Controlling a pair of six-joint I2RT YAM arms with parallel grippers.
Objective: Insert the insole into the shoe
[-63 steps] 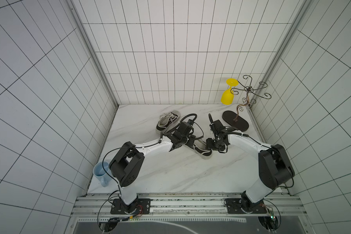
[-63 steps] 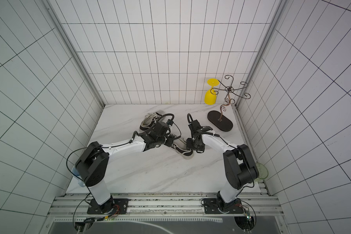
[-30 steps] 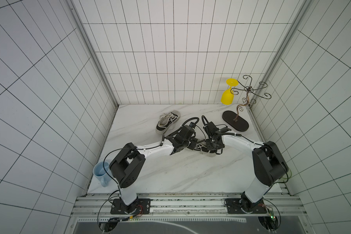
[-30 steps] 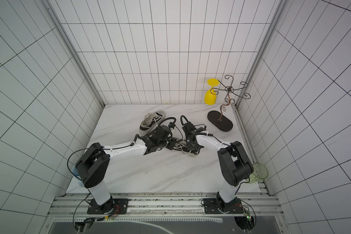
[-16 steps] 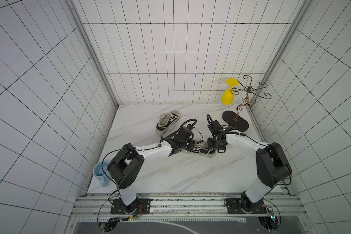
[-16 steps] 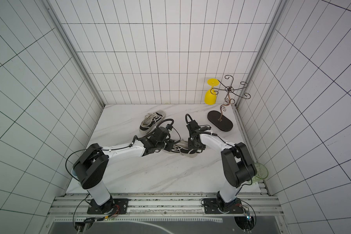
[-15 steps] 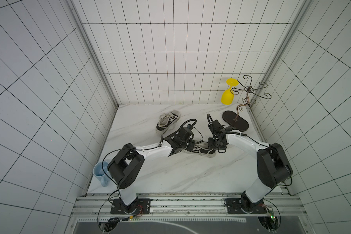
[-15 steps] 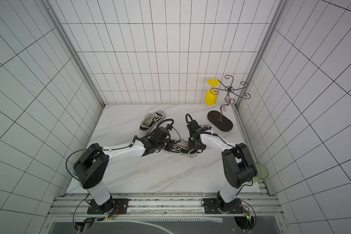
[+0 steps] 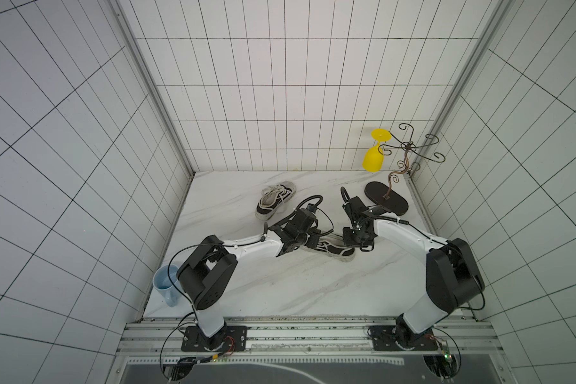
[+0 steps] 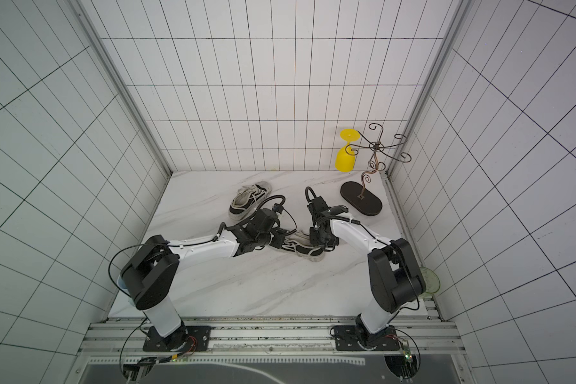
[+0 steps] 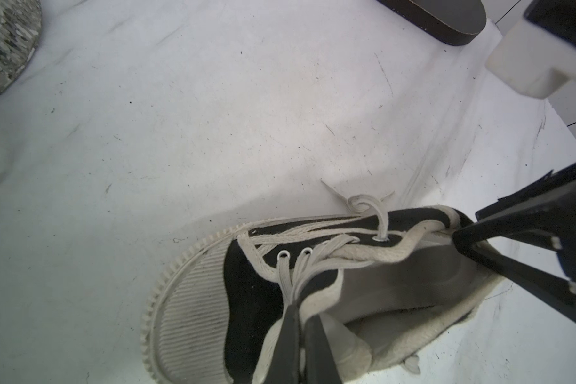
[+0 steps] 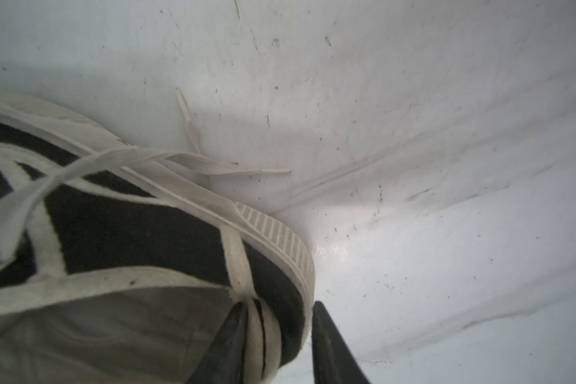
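White tiled walls are closing in a marbled table (image 9: 280,289), and the shoe (image 9: 335,250), black with pale laces, is lying on its sole near the middle of it in both top views, toe pointing toward the left arm's side. The left gripper (image 11: 301,312) is reaching in over the laced front, its jaws pressed together and pinching the pale edge of the shoe's opening beside the eyelets. The right gripper (image 12: 278,306) is coming in at the other end and is straddling the heel wall. One finger (image 12: 226,342) is sitting inside the opening and the other is standing just outside the sole, and the jaws are still closing on the heel between them. The grey insole (image 11: 396,282) is lying inside the shoe, showing through the opening between the two grippers; its front end is running out of sight under the laces. A second shoe (image 9: 275,201) is resting well apart, nearer the back wall.
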